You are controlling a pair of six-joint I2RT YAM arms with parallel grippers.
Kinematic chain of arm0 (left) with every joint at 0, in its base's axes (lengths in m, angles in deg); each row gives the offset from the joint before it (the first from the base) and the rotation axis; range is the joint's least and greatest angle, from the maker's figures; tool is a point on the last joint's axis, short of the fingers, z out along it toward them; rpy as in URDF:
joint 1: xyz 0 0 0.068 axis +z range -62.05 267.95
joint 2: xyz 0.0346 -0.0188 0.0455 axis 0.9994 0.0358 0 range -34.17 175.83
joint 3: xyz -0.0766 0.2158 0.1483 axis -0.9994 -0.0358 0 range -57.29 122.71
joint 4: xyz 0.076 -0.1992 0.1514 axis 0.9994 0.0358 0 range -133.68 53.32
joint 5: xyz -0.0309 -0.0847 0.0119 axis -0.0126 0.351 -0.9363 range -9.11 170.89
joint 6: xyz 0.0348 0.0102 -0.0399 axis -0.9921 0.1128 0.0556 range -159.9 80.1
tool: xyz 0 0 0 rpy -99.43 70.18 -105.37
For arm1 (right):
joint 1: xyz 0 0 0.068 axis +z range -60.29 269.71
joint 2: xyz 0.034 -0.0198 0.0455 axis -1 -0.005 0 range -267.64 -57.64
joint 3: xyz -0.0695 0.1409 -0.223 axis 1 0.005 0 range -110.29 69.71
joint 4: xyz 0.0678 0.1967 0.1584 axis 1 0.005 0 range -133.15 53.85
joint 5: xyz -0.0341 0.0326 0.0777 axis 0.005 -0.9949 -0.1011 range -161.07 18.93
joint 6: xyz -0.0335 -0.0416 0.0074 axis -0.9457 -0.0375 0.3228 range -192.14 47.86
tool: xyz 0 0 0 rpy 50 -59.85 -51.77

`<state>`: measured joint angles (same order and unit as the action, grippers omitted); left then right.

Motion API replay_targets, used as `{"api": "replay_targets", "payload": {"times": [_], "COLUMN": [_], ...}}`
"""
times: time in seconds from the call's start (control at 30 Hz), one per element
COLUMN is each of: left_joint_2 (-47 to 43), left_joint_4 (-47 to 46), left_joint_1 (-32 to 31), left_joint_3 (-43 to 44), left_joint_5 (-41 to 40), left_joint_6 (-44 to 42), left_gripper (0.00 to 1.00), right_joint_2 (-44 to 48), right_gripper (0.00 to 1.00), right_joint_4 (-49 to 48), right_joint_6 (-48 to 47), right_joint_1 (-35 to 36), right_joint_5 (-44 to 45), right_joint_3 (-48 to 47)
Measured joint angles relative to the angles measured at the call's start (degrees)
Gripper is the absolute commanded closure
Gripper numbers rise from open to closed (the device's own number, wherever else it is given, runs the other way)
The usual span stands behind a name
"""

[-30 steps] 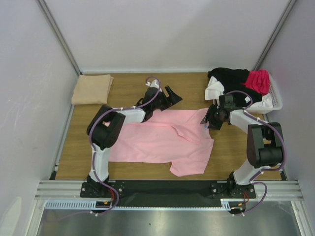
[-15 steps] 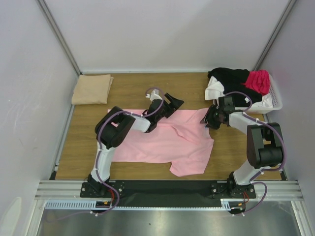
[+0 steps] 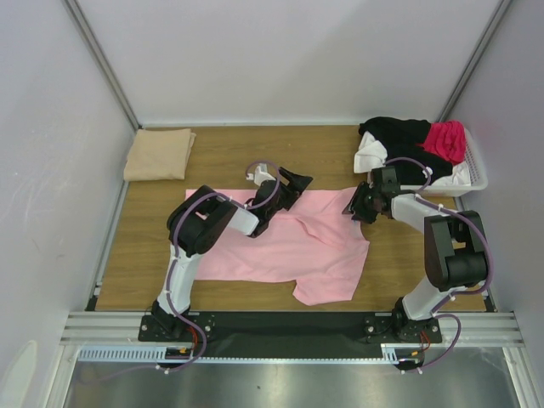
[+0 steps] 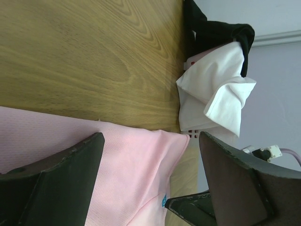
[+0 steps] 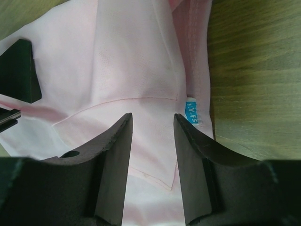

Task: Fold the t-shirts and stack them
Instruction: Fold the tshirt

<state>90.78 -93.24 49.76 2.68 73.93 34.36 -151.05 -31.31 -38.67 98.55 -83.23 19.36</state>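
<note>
Light: bright, even, diffuse from above.
Shadows: faint and soft-edged on the brown wooden tabletop (image 3: 221, 157).
Glare: dull sheen on the grey brushed-metal strip (image 3: 280, 384).
Focus: overhead view sharp; wrist views soften at their lower edges.

From above, my left arm (image 3: 208, 223) covers part of the pink t-shirt (image 3: 297, 255); my wrist cameras crop it. Blue tag (image 5: 192, 113): lettering readable (right wrist view). Basket (image 3: 476, 180) mostly buried under heaped t-shirts (image 3: 408, 140).

Table (image 3: 229, 144): wooden top.
Middle: pink shirt (image 3: 280, 246), spread out, rumpled at its near right.
Far left corner: tan shirt (image 3: 159, 153), folded.
Far right corner: white basket (image 3: 476, 174).
</note>
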Motion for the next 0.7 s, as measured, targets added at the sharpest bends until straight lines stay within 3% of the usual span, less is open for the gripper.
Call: {"api": "replay_targets", "payload": {"times": [0.7], "left_joint_2": [0.2], "left_joint_4": [-2.3], "left_joint_1": [0.0], "left_joint_3": [-1.0], "left_joint_5": [-0.7], "left_joint_6": [1.2], "left_gripper": [0.12], "right_joint_2": [-0.2], "right_gripper": [0.57], "right_joint_4": [1.0], "right_joint_6": [-0.1], "right_joint_1": [1.6], "right_joint_5": [4.6], "right_joint_3": [0.3]}}
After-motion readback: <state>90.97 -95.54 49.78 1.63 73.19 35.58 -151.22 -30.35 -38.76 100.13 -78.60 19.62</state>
